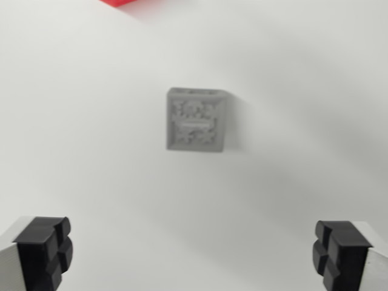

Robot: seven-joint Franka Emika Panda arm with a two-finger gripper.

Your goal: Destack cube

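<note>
The grey cube (196, 119) sits on the white tabletop (91, 151), near the middle of the wrist view and slightly above centre. Its top face carries a moulded relief pattern with a bar across it. Whether a second cube lies beneath it cannot be told from this overhead angle. Well above and to the left of the cube, a red object (124, 2) is cut by the frame's top edge.

The end effector (193, 254) is spread wide and holds nothing; its two black fingertips (43, 248) show at the bottom corners, below the cube and well apart from it.

The cube looks like hard, rigid plastic, probably light and not fragile. Its flat, plain side walls seem the best place to grip, on two opposite faces, squarely, since smooth plastic could slip or twist if pinched near a corner.
</note>
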